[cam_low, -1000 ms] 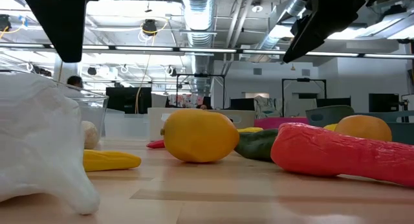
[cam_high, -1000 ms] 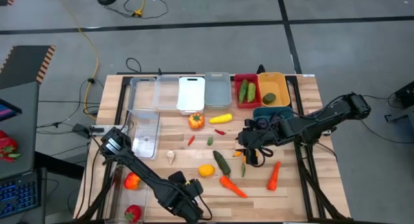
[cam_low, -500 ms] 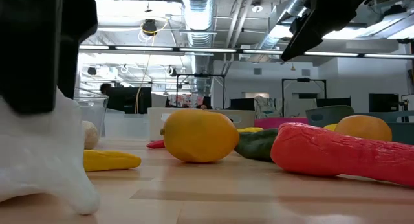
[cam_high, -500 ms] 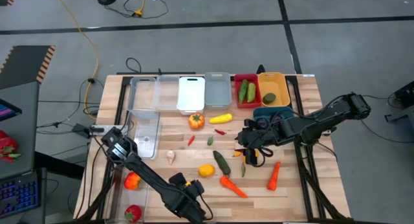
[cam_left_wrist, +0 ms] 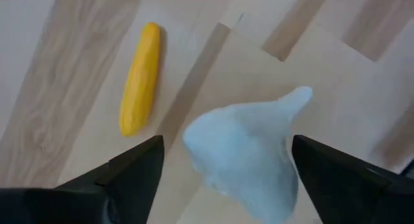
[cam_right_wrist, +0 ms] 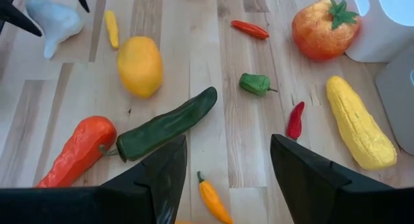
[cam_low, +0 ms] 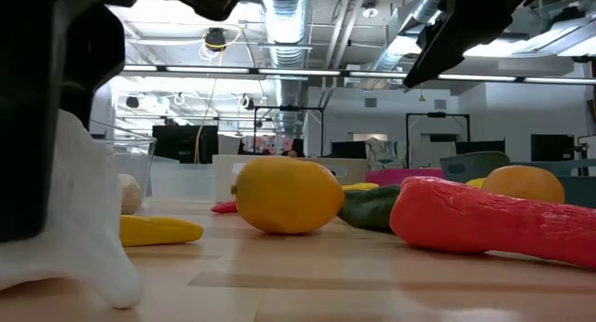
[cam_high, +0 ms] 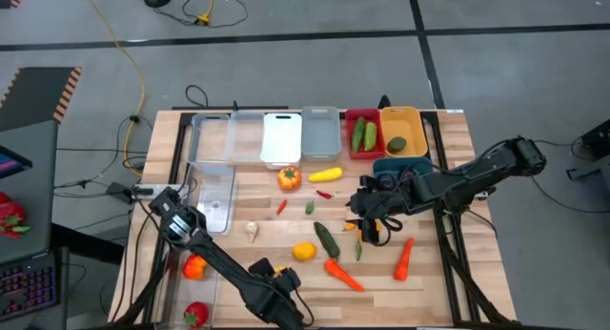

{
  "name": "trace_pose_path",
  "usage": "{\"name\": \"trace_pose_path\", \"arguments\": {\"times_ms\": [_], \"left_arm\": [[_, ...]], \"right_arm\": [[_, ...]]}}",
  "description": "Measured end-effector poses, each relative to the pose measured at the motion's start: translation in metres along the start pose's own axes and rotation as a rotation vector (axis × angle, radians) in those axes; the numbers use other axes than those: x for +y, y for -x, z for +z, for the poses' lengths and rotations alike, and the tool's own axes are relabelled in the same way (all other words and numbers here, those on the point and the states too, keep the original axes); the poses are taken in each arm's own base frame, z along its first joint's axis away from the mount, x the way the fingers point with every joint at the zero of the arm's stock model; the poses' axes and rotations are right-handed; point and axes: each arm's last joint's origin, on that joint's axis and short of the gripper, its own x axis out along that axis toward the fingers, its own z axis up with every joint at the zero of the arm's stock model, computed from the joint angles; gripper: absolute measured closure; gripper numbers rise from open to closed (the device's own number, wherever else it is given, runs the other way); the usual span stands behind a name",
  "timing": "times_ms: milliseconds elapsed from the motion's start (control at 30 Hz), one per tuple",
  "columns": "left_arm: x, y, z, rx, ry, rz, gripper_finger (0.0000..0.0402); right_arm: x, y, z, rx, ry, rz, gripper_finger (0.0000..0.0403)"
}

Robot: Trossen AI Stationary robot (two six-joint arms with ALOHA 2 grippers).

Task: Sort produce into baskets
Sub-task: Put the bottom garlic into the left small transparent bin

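Observation:
My left gripper (cam_left_wrist: 228, 141) points straight down at the table's near edge, left of the middle, and is open. Its two fingers stand on either side of a white garlic (cam_left_wrist: 242, 156); I cannot see them touch it. The garlic lies on the wood on its side, and a small yellow chili (cam_left_wrist: 141, 78) lies beside it. In the high view the left arm (cam_high: 276, 294) hides this garlic. My right gripper (cam_right_wrist: 223, 179) hangs open above the table's right middle, over small orange chilies, with nothing between its fingers.
Baskets line the far edge: clear (cam_high: 212, 134), white (cam_high: 282, 137), grey (cam_high: 320, 132), red (cam_high: 362, 134) with cucumbers, orange-yellow (cam_high: 403, 132), teal (cam_high: 400, 166). A lemon (cam_high: 303, 251), carrots (cam_high: 343, 275) (cam_high: 403, 258), a second garlic (cam_high: 251, 232) and chilies lie on the middle of the table.
My left gripper has come straight down over the white garlic at the near edge. Its fingers, which were above the garlic, now reach down beside it. The garlic has not moved, and my right arm has kept still.

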Motion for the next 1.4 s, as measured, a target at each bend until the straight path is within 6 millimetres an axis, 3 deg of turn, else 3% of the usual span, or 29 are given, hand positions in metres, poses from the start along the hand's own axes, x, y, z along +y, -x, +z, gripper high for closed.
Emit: {"name": "trace_pose_path", "arguments": {"times_ms": [400,667,867,1100,1400], "left_arm": [[0.000,-0.002,0.000,0.006,-0.030,0.002,0.0201],[-0.002,0.002,0.003,0.024,-0.106,-0.022,0.0194],[0.006,0.026,0.020,0.034,-0.221,0.003,0.0192],[0.046,0.073,0.052,0.007,-0.335,0.138,0.0192],[0.134,0.157,0.102,-0.169,-0.395,0.135,0.0191]], "right_arm": [[0.000,0.000,0.000,0.000,0.000,0.000,0.0152],[0.000,0.000,0.000,0.000,0.000,0.000,0.0152],[0.000,0.000,0.000,0.001,0.000,0.000,0.0152],[0.000,0.000,0.000,0.004,0.001,-0.001,0.0152],[0.000,0.000,0.000,0.002,0.000,-0.001,0.0152]]}}
